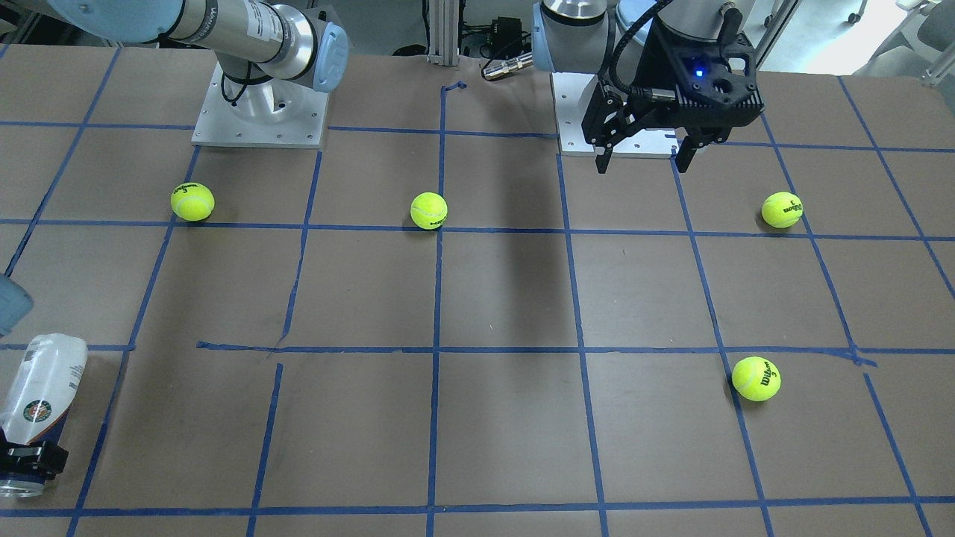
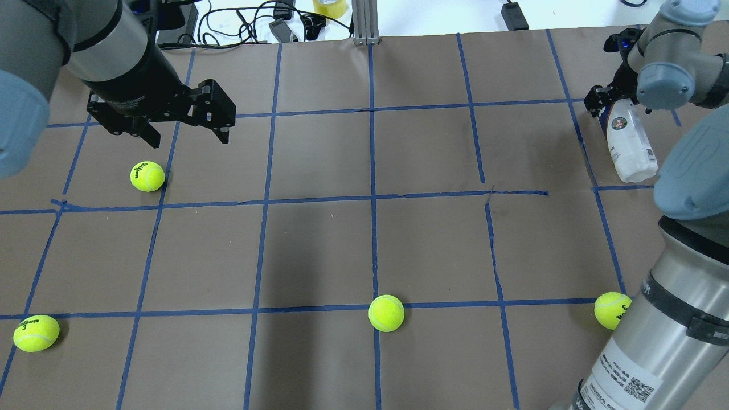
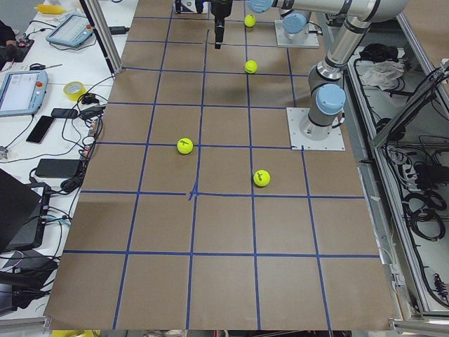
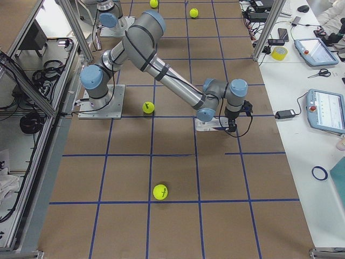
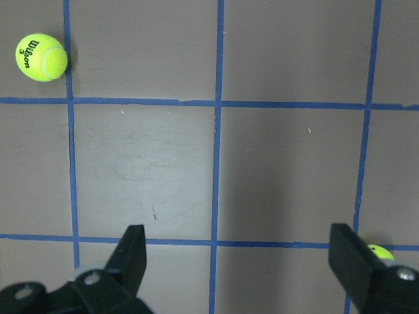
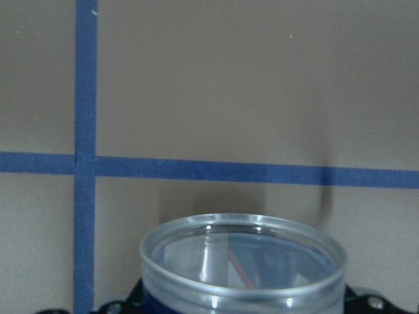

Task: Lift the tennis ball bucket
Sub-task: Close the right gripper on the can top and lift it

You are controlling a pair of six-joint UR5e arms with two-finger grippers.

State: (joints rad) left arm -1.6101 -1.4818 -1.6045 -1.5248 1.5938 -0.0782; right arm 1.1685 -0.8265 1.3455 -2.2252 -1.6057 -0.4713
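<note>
Brown taped desk, tennis ball bucket at its far right side
Right tool is closing on the bucket's open end, cropped at the front view's edge; lifted or resting is unclear; left tool hangs wide apart

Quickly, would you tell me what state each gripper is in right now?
Left gripper: open, holding nothing.
Right gripper: closing on the tennis ball bucket.
</note>
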